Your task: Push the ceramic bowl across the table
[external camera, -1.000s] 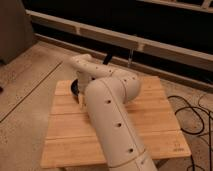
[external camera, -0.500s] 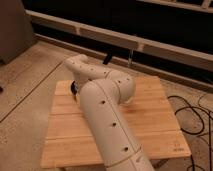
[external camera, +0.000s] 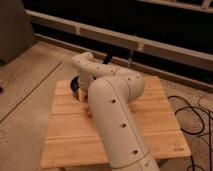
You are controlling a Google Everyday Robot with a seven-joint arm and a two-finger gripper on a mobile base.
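The ceramic bowl [external camera: 74, 86] is a small dark round shape near the far left corner of the light wooden plank table [external camera: 155, 125]. It is mostly hidden behind my white arm. My gripper [external camera: 80, 95] hangs down from the wrist right at the bowl's near right side, low over the table top. I cannot tell whether it touches the bowl. My thick white arm runs from the bottom of the view up over the table's middle and bends left towards the bowl.
Black cables [external camera: 192, 117] lie on the speckled floor right of the table. A long low ledge and a dark wall [external camera: 150, 42] run behind it. A small dark mark [external camera: 176, 148] sits near the table's near right corner.
My arm has swung a little to the right over the table. The bowl remains near the far left corner, with no clear shift.
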